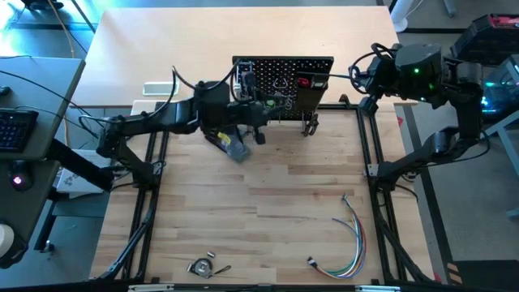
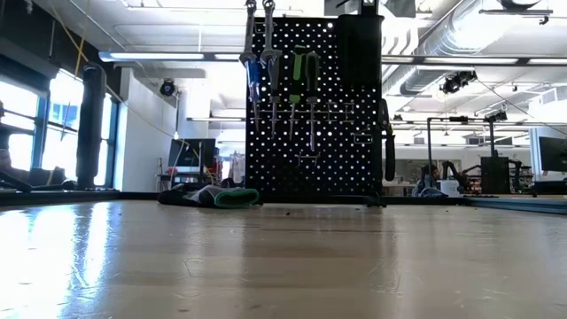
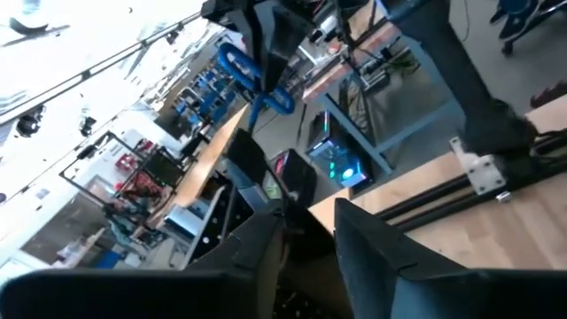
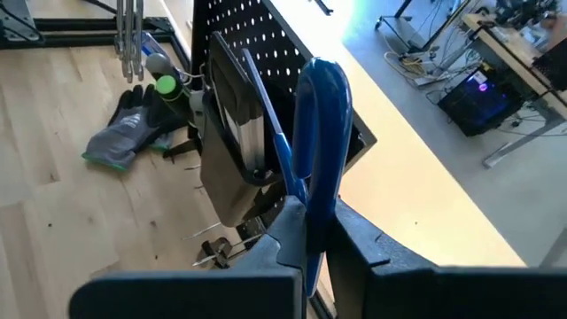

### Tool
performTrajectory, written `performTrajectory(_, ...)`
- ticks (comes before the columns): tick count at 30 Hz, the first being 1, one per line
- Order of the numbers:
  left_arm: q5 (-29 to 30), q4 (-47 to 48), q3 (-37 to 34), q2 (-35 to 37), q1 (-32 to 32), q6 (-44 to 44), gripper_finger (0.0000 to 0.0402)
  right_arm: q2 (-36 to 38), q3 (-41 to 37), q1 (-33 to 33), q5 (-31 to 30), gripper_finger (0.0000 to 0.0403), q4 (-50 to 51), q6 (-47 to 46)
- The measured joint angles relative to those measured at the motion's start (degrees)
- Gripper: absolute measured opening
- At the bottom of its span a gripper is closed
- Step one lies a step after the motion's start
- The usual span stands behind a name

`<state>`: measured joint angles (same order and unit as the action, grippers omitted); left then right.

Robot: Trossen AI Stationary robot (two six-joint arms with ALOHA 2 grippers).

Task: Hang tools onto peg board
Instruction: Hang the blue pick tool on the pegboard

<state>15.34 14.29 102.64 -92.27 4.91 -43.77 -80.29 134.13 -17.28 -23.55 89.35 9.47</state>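
The peg board (image 1: 284,77) stands upright at the table's far middle, with silver wrenches (image 2: 268,53) and green-handled tools (image 2: 298,71) hanging on its front. A black bin (image 4: 230,133) sits on its right end. My left gripper (image 3: 310,252) is open with nothing between its fingers. It is held high in front of the board's left half (image 1: 261,122) and points toward the right arm. My right gripper (image 4: 312,252) is off the board's right end (image 1: 358,77), shut on the blue-handled scissors. My right gripper pinches the scissors' blue handle (image 4: 312,208) between its two fingers, near one end. The rest of the handle sticks out forward past the fingertips. The fingers slant down toward the board's right end. The tool is lifted clear of table and board (image 3: 257,84).
A black and grey glove (image 1: 231,146) lies on the table in front of the board's left end. A bundle of coloured wires (image 1: 349,235) lies near the right front, and a small metal item (image 1: 203,266) lies at the front edge. Black frame rails (image 1: 369,162) border both sides.
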Motion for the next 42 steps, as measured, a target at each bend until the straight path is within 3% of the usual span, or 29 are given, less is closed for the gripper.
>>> performTrajectory(10,0.73,4.04,0.51,0.85,1.1,0.75,0.0136,0.12,0.0,2.62,0.01,0.0011,-7.48,3.06)
performTrajectory(19,6.66,5.02,0.51,2.58,-1.13,-4.07,0.0141,0.04,0.0,8.59,2.2,0.0011,-10.85,6.09)
performTrajectory(26,7.76,5.02,0.51,3.3,-3.46,-6.7,0.0141,-2.54,0.02,14.29,2.72,0.0011,-9.38,6.59)
performTrajectory(42,-1.23,21.8,0.49,2.87,-1.51,10.53,0.0141,-14.29,0.0,21.49,-0.64,0.0011,-8.57,6.05)
